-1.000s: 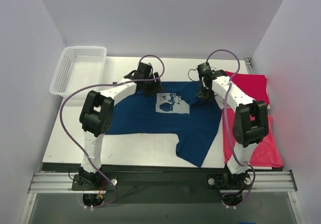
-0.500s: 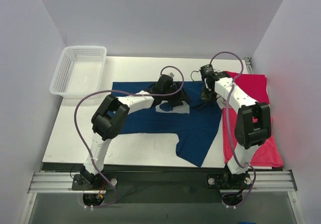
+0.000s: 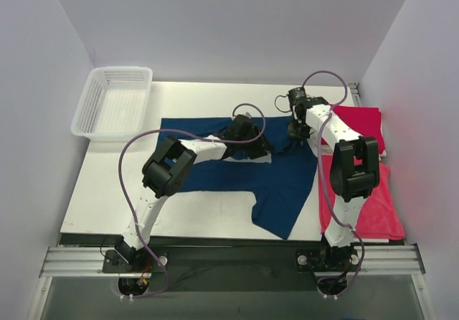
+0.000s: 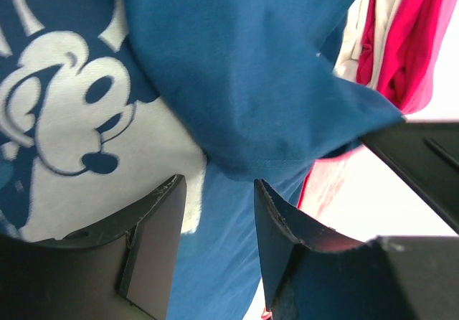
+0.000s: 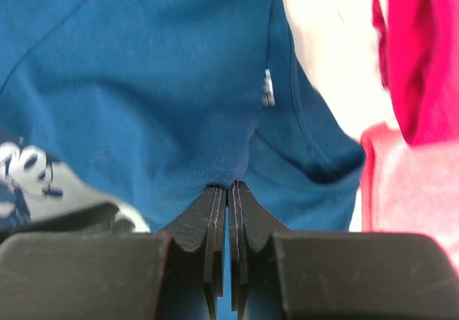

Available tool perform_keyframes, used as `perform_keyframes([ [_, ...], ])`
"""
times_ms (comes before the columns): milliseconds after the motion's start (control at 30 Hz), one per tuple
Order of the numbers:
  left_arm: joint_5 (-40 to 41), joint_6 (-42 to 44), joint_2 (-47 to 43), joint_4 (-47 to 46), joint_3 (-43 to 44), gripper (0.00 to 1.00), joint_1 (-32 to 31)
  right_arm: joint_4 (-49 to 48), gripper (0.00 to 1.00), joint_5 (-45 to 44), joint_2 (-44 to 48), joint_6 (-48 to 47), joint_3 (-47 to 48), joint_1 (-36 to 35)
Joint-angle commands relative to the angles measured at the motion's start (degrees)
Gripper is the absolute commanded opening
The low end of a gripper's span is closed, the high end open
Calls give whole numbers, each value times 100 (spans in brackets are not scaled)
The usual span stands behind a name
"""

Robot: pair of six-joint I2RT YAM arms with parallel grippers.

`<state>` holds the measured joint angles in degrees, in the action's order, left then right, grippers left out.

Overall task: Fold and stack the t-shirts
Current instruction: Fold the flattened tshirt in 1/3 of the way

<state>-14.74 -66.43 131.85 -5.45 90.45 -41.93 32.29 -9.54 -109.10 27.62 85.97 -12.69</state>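
Observation:
The navy t-shirt (image 3: 280, 184) lies spread on the table, with one part hanging toward the front edge. My left gripper (image 3: 251, 139) hovers low over its pale cartoon print (image 4: 64, 140). Its jaws (image 4: 215, 184) are apart, with navy cloth showing beyond them. My right gripper (image 3: 294, 130) is at the shirt's upper right. In the right wrist view it (image 5: 228, 185) is shut on a pinch of the navy cloth (image 5: 143, 69). Crimson t-shirts lie at the right, one at the back (image 3: 358, 119) and one nearer (image 3: 376, 205). They also show in the left wrist view (image 4: 401, 40) and the right wrist view (image 5: 416, 54).
A white mesh basket (image 3: 115, 105) stands at the table's back left corner. Bare white tabletop (image 3: 201, 212) shows in front of the navy shirt. White walls close in on both sides. The two grippers are close together near the shirt's top edge.
My left gripper has moved right, from near the print's upper left corner to over the print, close to the right gripper. The right gripper has barely shifted.

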Motion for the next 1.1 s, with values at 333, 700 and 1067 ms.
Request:
perform_keyframes([
  [333,208,517,157,-88,587,53,-210,-294,0,-118,-1245,25,956,223],
  [700,542,763,534,369,1167,52,-289,-311,0,-74,-1518,86,1106,346],
  [1067,999,1106,886,835,1571,35,-368,-294,0,40,-1535,112,1018,372],
])
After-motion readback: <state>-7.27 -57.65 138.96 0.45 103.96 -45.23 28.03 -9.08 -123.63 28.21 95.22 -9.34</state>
